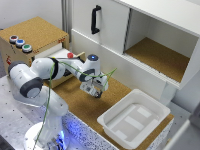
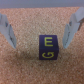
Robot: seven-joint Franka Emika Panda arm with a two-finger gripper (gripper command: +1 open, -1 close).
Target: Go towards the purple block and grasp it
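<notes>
In the wrist view the purple block (image 2: pixel 48 47) is a small dark cube with yellow letters E and G, resting on the cork surface. My gripper (image 2: pixel 39 48) is open, and its two grey fingers (image 2: pixel 9 31) stand on either side of the block without touching it. The block lies closer to one finger than the other. In the exterior view my gripper (image 1: pixel 95 91) hangs low over the cork mat (image 1: pixel 85 107), pointing down. The block cannot be made out there.
A white tub (image 1: pixel 132 117) sits on the mat at the exterior view's right. Behind the arm stand a white cabinet with a black handle (image 1: pixel 95 20) and an open compartment (image 1: pixel 160 55). A wooden box with coloured buttons (image 1: pixel 20 43) and a red knob (image 1: pixel 70 55) are at the left.
</notes>
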